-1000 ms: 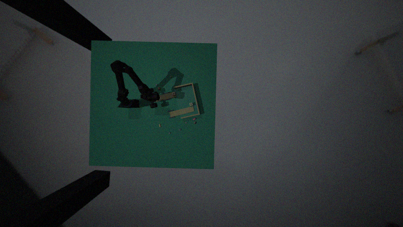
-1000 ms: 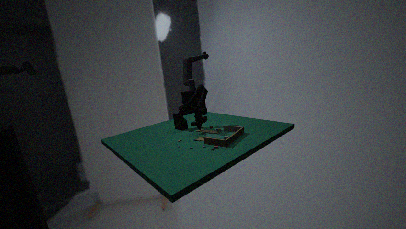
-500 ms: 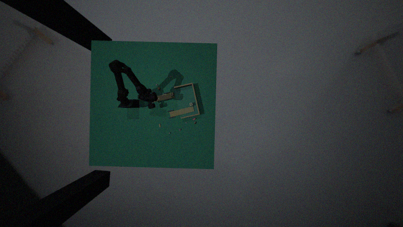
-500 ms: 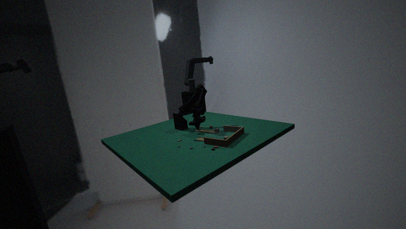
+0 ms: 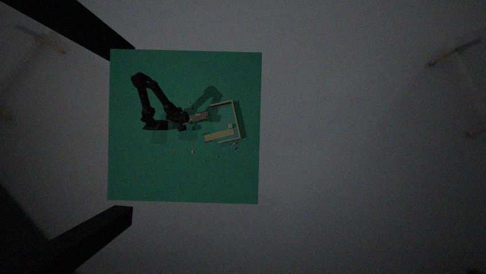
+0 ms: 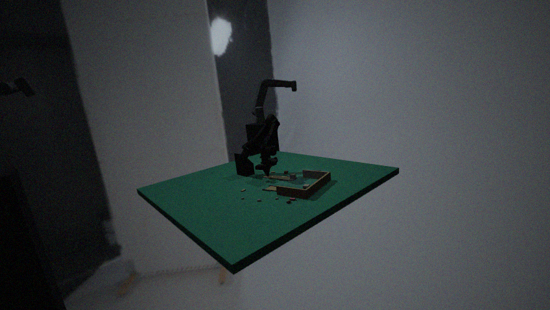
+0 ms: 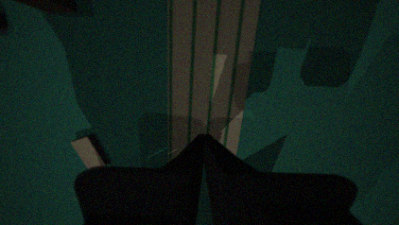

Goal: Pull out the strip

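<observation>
A striped strip [image 5: 199,117] [image 6: 283,178] [image 7: 182,71] lies left of the open side of the low frame. A small cube [image 5: 206,113] [image 6: 292,175] with a dark mark sits at its far end. A plain yellowish strip [image 5: 218,134] [image 6: 271,188] lies partly inside the frame. Another small marked cube [image 5: 230,125] [image 6: 305,186] is close to that strip's far end; I cannot tell whether it touches. The labels are too small to read. My gripper [image 6: 267,176] [image 7: 203,139] is shut, tips down at the striped strip's near end; contact is hard to tell.
The wooden frame [image 5: 236,115] [image 6: 290,192] has three low walls and opens toward the arm. A small block [image 7: 89,152] lies left of the fingers in the wrist view. Other bits lie on the green table top, such as a tan piece [image 5: 192,151] [image 6: 242,190] and a pink piece [image 5: 234,143] [image 6: 292,198].
</observation>
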{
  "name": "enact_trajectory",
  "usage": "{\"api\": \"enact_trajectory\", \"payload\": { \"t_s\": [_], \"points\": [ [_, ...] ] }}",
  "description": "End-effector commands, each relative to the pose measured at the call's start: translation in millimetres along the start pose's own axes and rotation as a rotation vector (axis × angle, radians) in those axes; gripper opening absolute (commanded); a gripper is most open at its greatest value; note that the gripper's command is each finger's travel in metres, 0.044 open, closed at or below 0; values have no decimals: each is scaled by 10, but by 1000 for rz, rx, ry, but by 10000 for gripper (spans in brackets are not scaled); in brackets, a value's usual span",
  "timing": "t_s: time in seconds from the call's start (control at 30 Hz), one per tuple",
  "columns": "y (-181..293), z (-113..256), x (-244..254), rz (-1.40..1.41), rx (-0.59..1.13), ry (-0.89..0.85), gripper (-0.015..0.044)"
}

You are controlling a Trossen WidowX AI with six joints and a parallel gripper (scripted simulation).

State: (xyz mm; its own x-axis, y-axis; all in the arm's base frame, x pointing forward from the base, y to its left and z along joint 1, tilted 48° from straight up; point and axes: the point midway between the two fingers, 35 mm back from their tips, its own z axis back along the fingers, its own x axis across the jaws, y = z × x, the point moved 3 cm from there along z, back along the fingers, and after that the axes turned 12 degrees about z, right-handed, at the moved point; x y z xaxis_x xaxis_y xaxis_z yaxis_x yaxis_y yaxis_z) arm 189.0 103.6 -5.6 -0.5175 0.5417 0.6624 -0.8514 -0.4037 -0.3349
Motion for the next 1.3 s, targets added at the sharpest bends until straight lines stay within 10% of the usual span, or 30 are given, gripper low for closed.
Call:
{"api": "enact_trajectory", "payload": {
  "t_s": [0.0,1.17,1.27],
  "points": [
    [92,-32,33,-12,23,-11,0],
    [-18,416,4,-11,23,-9,0],
    [-140,400,-15,-61,23,-8,79]
  ]
}}
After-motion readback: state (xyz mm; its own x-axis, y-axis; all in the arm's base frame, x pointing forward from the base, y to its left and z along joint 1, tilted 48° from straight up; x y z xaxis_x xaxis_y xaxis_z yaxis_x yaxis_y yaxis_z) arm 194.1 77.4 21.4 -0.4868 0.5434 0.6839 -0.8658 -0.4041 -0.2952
